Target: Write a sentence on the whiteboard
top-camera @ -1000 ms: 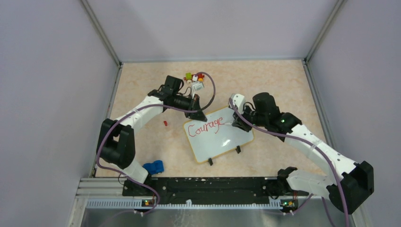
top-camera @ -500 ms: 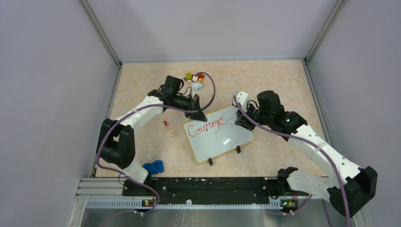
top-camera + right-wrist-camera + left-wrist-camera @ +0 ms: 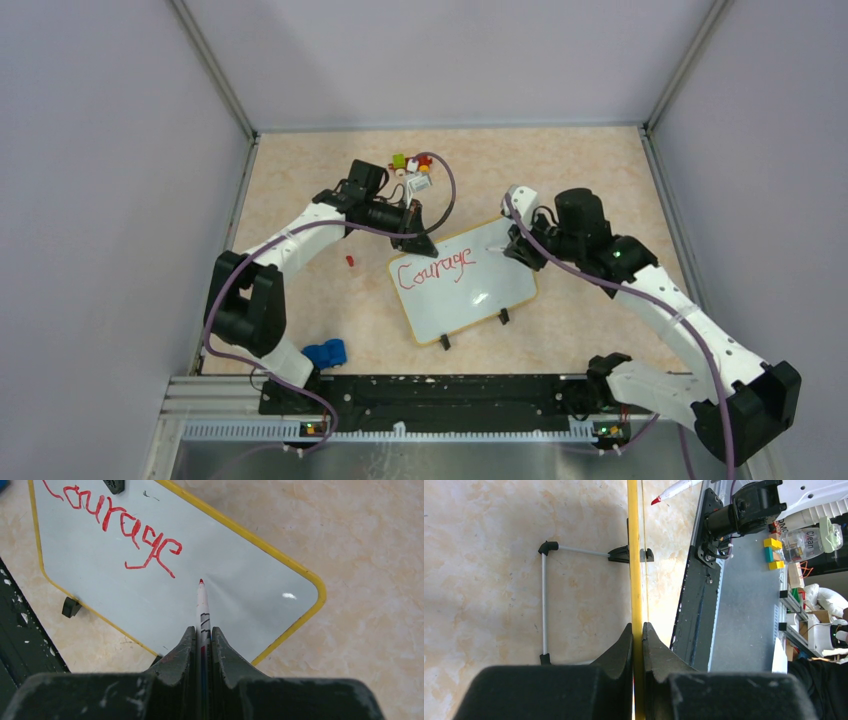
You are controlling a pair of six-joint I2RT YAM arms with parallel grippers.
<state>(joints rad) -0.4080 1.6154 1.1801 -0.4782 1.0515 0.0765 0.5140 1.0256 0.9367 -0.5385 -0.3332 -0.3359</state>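
Enclosure: plain grey walls (image 3: 450, 60) on three sides. Table (image 3: 600, 180): beige, marbled, matte.

Right arm (image 3: 660, 300) – altered since a second ago. Its wrist has swung out toward 2 o'clock and now stands over the board's 1 o'clock edge. Left arm (image 3: 300, 230): no change.

Whiteboard (image 3: 480, 300): lies near the table's centre, turned askew, in the same position as before. Both black feet are visible at its 6 o'clock edge.

Left gripper (image 3: 637, 630): jaws clamped on the board's yellow rim at the 11 o'clock corner. Right gripper (image 3: 202, 635): jaws closed tight on a red marker (image 3: 202, 605).

Marker tip: over bare white at 3 o'clock of the last letter, further from it than earlier. Contact with the surface cannot be judged.

Sentence (image 3: 433, 270): reads "Courage" only – nothing added.

Loose items: blue object (image 3: 325, 353) at the table's 7 o'clock, coloured blocks (image 3: 412, 163) at 12 o'clock, small red piece (image 3: 349, 260) at the board's 9 o'clock.
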